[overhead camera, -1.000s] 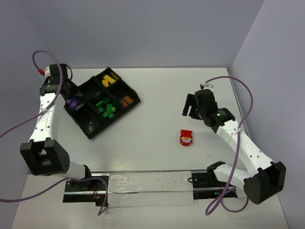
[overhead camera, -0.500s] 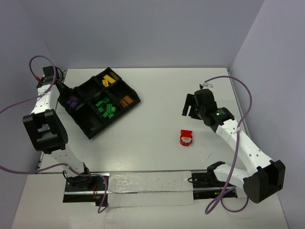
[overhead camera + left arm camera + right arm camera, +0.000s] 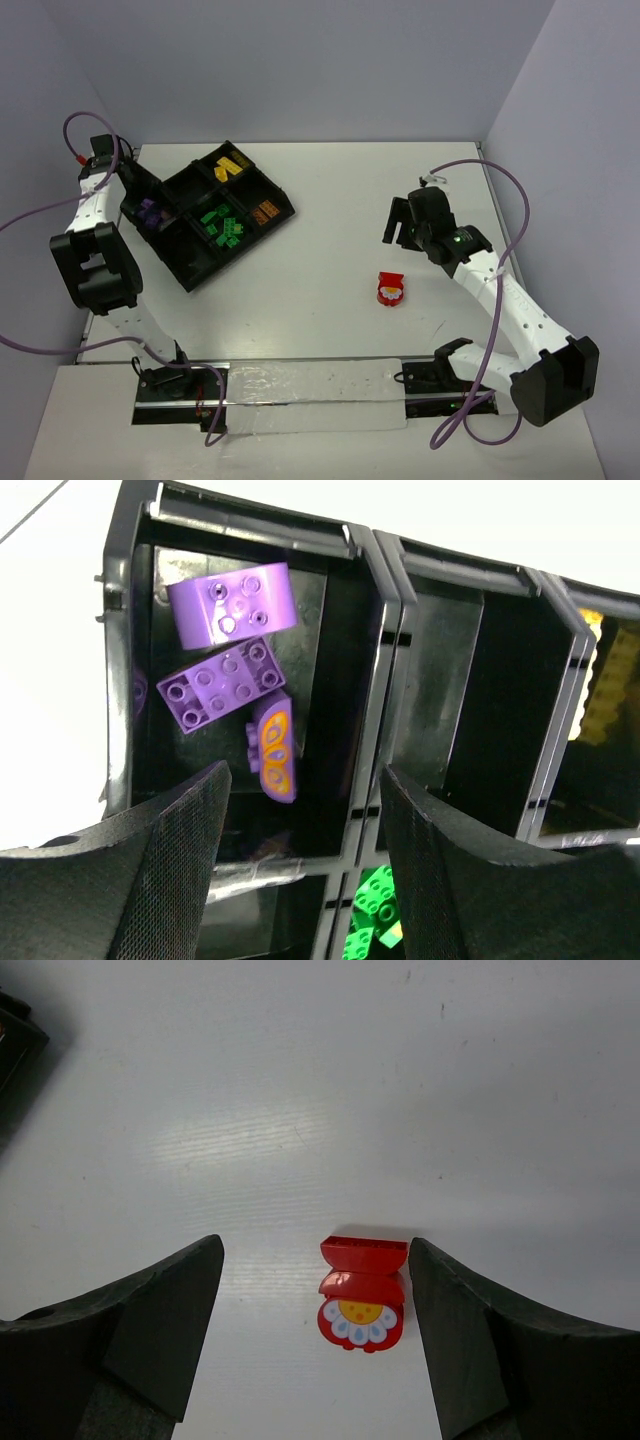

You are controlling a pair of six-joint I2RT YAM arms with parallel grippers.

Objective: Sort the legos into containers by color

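The left tool [image 3: 300, 815] hangs over the black plastic divided tray [image 3: 197, 258], which sits turned cornerwise at the far left of the white counter [image 3: 330, 190]. Its two dark fingers [image 3: 175, 865] stand moderately apart and nothing is between them. Straight below the gap is the tray's leftmost compartment, which holds three purple pieces. A curved purple brick [image 3: 230, 605] lies at the far end, a flat purple eight-stud brick [image 3: 222, 685] lies just beside it, and a small purple brick with an orange pattern [image 3: 272, 748] touches the flat one's corner. The neighbouring compartment [image 3: 450, 700] shows only its black floor.

In the overhead view the green bricks [image 3: 222, 224] lie heaped in a middle compartment. The yellow bricks [image 3: 232, 165] are in the far corner compartment, and an orange brick [image 3: 264, 212] is in the one toward the right corner.

The right tool [image 3: 315, 1255] hovers above the counter with its fingers spread wide and grips nothing. Beneath it, nearer the right finger, a red plastic brick with a white daisy face [image 3: 362, 1295] rests alone on the counter, well apart from the tray and touching neither finger.
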